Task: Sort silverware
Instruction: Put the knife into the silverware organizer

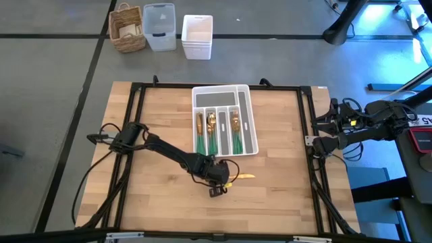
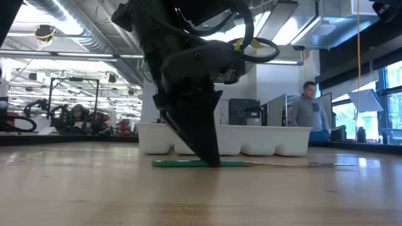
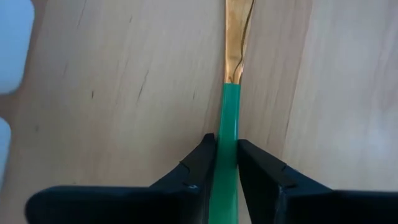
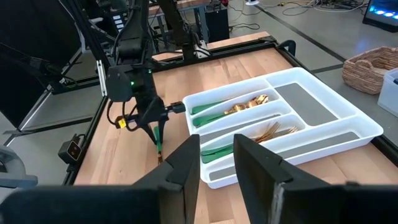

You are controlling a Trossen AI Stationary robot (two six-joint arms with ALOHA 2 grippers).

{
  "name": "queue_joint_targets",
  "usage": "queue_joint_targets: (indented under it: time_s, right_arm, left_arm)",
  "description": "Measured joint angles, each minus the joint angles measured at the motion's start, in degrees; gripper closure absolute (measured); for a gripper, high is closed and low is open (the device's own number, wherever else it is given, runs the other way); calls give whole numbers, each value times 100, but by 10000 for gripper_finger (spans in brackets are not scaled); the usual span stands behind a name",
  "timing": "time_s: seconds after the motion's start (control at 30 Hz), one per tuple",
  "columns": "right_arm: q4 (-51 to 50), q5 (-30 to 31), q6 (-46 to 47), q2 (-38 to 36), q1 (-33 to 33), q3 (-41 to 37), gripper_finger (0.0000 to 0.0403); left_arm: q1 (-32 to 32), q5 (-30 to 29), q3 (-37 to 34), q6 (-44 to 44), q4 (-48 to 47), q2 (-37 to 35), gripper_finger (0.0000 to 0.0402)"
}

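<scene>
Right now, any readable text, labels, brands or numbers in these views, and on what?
None can be read.
White tag near the right arm: characters too small to read.
White slotted plastic cutlery tray and the green-handled gold silverware piece in the left gripper: no markings visible.

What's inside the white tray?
Three slots of the white tray hold gold-headed, green-handled silverware; its other slots show bare grey bottoms. Pieces overlap, so any underneath are hidden. The left gripper clamps one last piece.
</scene>
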Motion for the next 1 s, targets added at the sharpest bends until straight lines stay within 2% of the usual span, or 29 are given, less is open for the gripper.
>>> queue_joint_targets:
  time_s: [0.27, 0.4, 0.83, 1.0]
  right_arm:
    - [0, -2, 6, 1, -1, 0, 301]
    - [1, -3, 8, 1, -2, 0, 301]
    - [2, -17, 8, 1, -2, 0, 301]
    - [6, -15, 8, 1, 0, 0, 301]
  left_arm:
    - [214, 345, -11, -689, 173, -2, 281]
    - [309, 382, -13, -705, 150, -4, 278]
    - [321, 199, -3, -732, 3, -20, 391]
    - [338, 190, 0, -989, -22, -66, 401]
